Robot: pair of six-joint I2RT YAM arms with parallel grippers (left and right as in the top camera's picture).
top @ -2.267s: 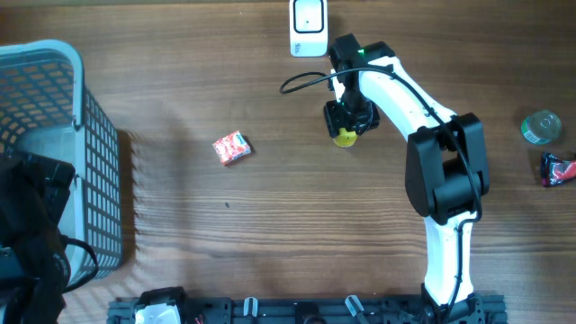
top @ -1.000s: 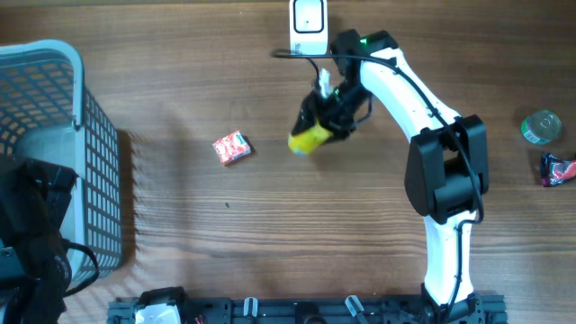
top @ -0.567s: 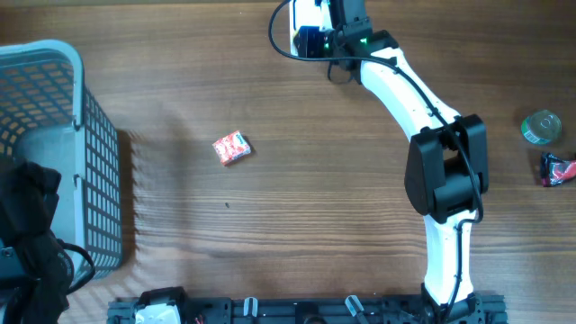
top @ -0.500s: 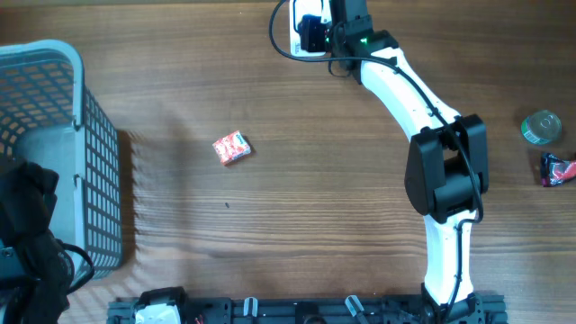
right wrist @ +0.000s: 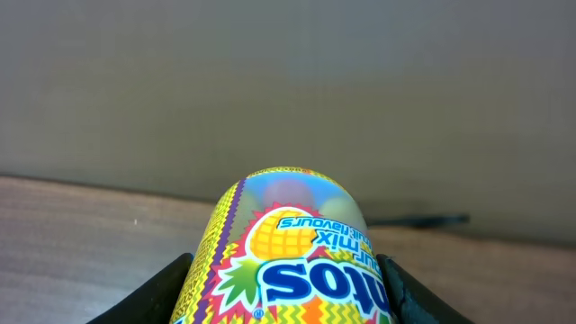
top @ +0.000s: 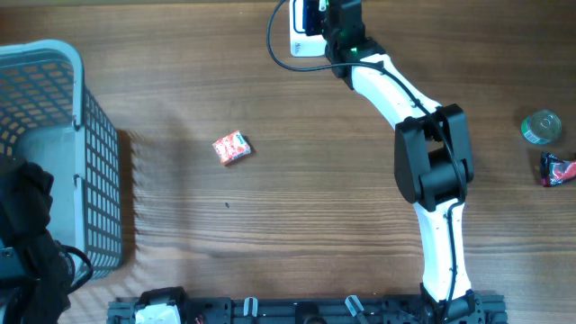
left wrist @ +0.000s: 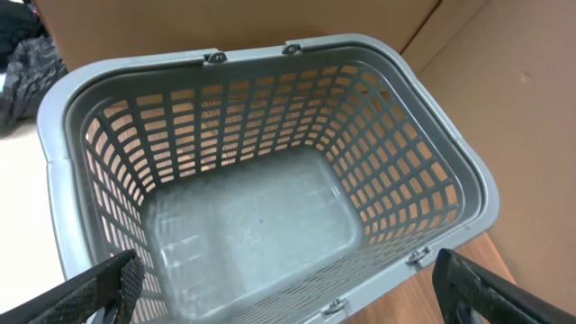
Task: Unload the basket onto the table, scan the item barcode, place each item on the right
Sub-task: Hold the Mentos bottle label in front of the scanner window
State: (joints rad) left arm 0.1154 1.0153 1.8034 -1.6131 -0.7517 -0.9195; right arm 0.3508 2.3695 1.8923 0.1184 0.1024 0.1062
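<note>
Yellow item: Mentos tub [right wrist: 288,238] with a fruit-mix label, held at the scanner [top: 298,43]; in the overhead view it's hidden under the wrist.
Right tool: right gripper [right wrist: 288,301] is clamped on the tub, fingers [right wrist: 166,283] pressing both sides of the round body.
Left tool: left gripper [left wrist: 292,301] has its jaws spread wide and holds nothing; it hangs over the grey basket [left wrist: 252,51], well apart from the scanner.
Barcode: not visible in any view, so I can't tell which face points at the scanner.
Risk, misread: the code sits on a curved glossy wrap. If it's turned away or catching glare, the scan probably fails.
Risk, slip: smooth round body in a two-point pinch. A wrist roll to find the code could let it twist or drop onto the scanner.
Risk, collision: the wrist and black cable [top: 274,49] crowd the scanner. A small overreach could shove it or snag the cable.
Clutter: red packet [top: 231,148] lies well apart from the scanner, no threat.
</note>
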